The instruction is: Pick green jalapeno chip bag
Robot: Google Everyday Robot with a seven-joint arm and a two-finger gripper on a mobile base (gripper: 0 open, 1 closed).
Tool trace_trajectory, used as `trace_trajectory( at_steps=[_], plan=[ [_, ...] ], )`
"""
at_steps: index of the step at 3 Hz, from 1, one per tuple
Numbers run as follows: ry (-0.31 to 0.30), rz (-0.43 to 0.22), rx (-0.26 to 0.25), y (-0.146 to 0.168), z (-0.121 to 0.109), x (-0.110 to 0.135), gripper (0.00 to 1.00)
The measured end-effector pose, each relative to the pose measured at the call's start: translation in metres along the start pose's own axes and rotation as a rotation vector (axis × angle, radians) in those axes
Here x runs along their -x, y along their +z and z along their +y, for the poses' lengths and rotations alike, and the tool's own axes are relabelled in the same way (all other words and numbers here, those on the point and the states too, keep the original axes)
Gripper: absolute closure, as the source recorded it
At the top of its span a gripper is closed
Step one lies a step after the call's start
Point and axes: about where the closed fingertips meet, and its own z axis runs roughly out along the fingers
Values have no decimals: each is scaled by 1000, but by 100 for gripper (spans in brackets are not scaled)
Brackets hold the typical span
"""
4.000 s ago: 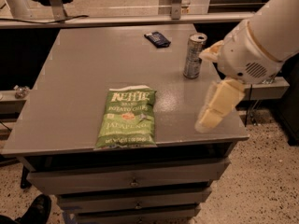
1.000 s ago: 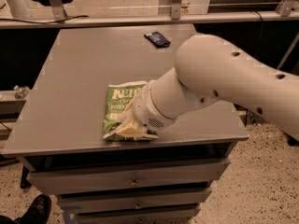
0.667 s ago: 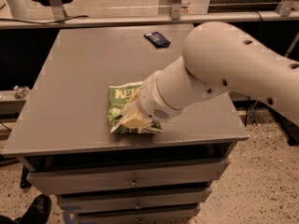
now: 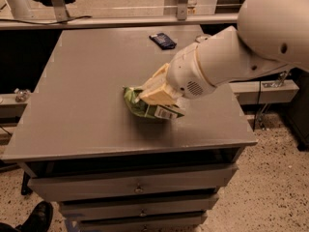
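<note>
Chip bag (image 4: 145, 108) no longer lies flat. Against a second ago it is bunched into a short crumpled wad, with its near end drawn up from the table (image 4: 72, 105) toward the gripper (image 4: 155, 92). Barcode patch (image 4: 167, 114) now faces out just below the fingers.

Reading: grasp made, lift starting. I cannot tell whether the bag is fully clear of the surface; its bottom edge sits at or just off the top, with shadow under it.

Gripper: cream fingers drawn narrow, pinching the bunched upper fold of the bag. They touch nothing else.

Arm (image 4: 231, 62) comes in from behind and to the right of the gripper. Dark packet (image 4: 162, 40) lies well beyond the gripper, untouched.

Risk: the crinkly film may slip if the pinch is shallow.
</note>
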Motion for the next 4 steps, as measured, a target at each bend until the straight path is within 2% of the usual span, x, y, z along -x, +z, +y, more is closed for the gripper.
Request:
trace_trajectory(
  at_steps=[2,3,4],
  plan=[
    [49,-238,-73,-76,-41,33,100],
    [75,-341,-83,-106,-51,50,100],
    [75,-358,-83,-110,-51,56,100]
  ],
)
